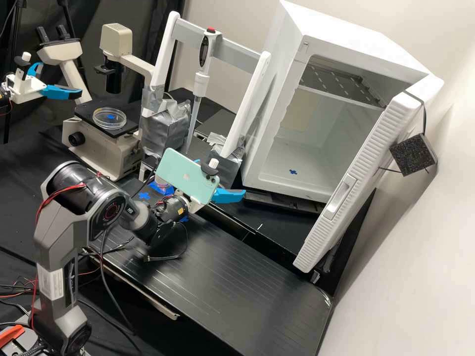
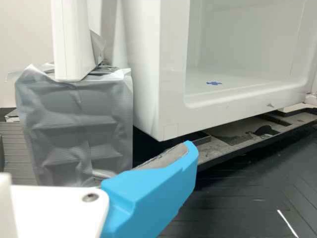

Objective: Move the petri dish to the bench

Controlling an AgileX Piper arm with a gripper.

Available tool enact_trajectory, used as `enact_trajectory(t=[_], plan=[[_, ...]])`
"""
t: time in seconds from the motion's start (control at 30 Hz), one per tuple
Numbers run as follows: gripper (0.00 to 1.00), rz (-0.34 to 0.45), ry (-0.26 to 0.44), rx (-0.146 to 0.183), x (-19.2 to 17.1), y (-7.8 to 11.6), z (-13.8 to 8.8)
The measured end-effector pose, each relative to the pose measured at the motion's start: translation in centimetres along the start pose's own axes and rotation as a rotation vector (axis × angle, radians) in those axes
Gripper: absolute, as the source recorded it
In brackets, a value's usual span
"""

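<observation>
The petri dish sits flat on the black microscope stage, a little in from its front edge; the gripper is well apart from it, above the bench, its fingers spread wide, and the bare pad in the wrist view suggests it has hold of nothing. The step in hand looks to be the approach: bring the fingers level with the stage, one each side of the rim, close gently so the shallow dish neither tips nor cracks, then lift straight before swinging over the bench. A blue cross near the bench's left end might be the target. Close by, something pinkish on blue tape must be avoided. The microscope's black lamp tube limits height, while the pipette and its taped stand crowd the path between
</observation>
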Motion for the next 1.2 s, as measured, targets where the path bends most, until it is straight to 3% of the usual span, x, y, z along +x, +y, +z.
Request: enact_trajectory(t=[0.4,0.57,0.67,0.77,0.93,1.03,1.2], plan=[[1.0,0.002,0.002,0.0,-1.0,-0.1,0.1],[1.0,0.025,0.076,0.002,-4.2,0.2,-0.9],[1.0,0.041,0.172,0.016,-6.5,0.2,-2.5],[1.0,-0.002,0.273,0.023,-8.6,-0.8,-4.5],[1.0,-0.075,0.522,-0.03,-12.1,-2.5,-9.2],[1.0,-0.125,0.656,-0.092,-13.7,-3.8,-11.7],[1.0,-0.201,0.771,-0.149,-14.1,-5.6,-15.3]])
